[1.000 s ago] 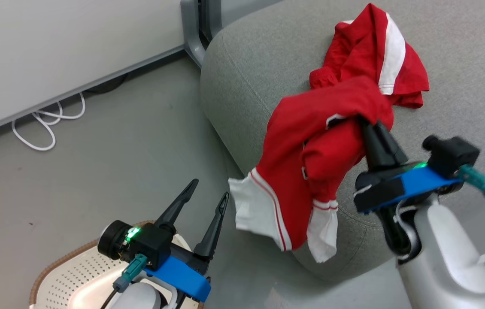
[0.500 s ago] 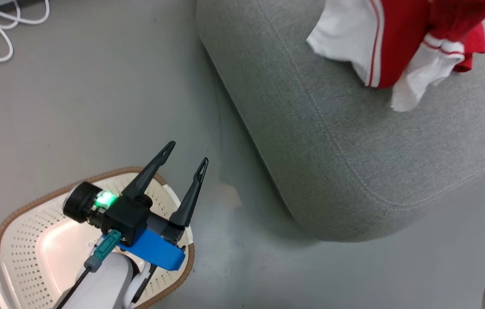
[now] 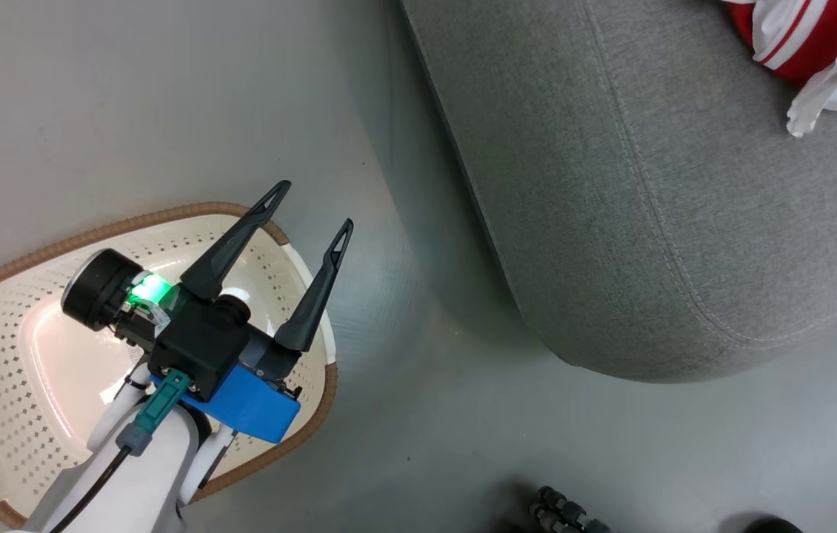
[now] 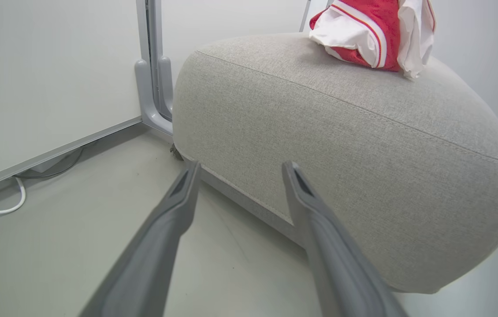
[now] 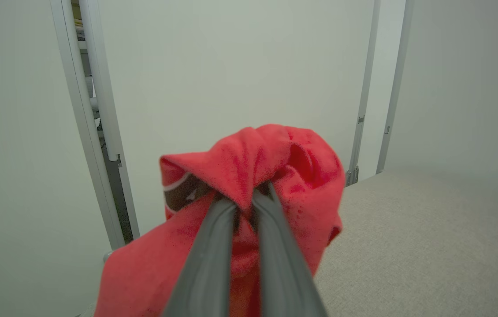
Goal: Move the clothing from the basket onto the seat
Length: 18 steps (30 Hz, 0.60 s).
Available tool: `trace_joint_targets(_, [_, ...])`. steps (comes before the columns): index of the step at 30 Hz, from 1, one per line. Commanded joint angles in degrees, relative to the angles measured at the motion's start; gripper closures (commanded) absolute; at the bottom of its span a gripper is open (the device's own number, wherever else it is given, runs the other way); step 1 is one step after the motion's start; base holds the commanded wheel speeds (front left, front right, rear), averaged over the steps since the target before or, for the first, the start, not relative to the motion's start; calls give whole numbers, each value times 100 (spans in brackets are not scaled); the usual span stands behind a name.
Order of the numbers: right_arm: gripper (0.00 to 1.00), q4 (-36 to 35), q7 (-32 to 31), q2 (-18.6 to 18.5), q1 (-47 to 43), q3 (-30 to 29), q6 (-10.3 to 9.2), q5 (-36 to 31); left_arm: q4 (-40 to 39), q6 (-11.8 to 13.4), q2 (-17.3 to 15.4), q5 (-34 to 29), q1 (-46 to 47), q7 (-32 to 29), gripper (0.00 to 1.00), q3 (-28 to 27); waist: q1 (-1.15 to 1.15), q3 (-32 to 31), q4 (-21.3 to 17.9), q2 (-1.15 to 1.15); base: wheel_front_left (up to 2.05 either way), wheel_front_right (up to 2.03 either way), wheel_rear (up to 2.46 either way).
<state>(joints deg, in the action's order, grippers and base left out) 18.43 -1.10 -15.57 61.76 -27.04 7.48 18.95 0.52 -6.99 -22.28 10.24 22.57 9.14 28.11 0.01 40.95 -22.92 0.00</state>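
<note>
1. The right gripper had its jaws clamped on the red clothing, over the seat.
2. The left gripper hung over the basket, its jaws apart.
3. The basket stood beside the seat.

left pincer: fingers spread wide | right pincer: fingers pinched together

floor: plain grey, smooth | wall: white panel, pale strip along btm | post: grey metal upright agst wall | cable: white, looped on floor nr wall | frame strips: pale, vertical
</note>
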Motion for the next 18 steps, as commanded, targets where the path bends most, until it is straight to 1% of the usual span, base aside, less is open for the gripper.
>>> trace_joint_targets(1, [100,141,79,70,-137,-54,3,-73,-98,43,-62,-35,56,-34,0,-17,-1,189,53,0,0,0,0])
trace_joint_targets(6, [100,772,420,230,-345,-132,3,-183,-357,96,-177,-105,58,-166,0,-27,-1,409,67,0,0,0,0])
trace_joint_targets(10, [100,1339,655,249,-439,-100,3,-306,-502,142,-242,-114,-2,-233,0,-34,-1,481,56,0,0,0,0])
trace_joint_targets(13, [100,1744,805,183,-489,-27,3,-456,-562,150,-263,-110,-32,-274,0,-12,-1,490,64,0,0,0,0])
trace_joint_targets(14, [93,1890,835,172,-473,-13,2,-458,-572,148,-263,-109,-29,-285,0,4,-1,487,73,0,0,0,0])
trace_joint_targets(15, [82,2010,879,144,-452,-6,3,-473,-574,147,-259,-109,-27,-289,0,21,-1,479,83,0,0,0,0])
trace_joint_targets(16, [73,2124,917,126,-428,-2,3,-472,-571,148,-249,-107,-25,-277,0,38,-1,464,95,0,0,0,0])
trace_joint_targets(18, [62,2348,989,79,-394,14,3,-500,-548,146,-223,-87,-25,-257,0,76,-1,421,127,0,0,0,0])
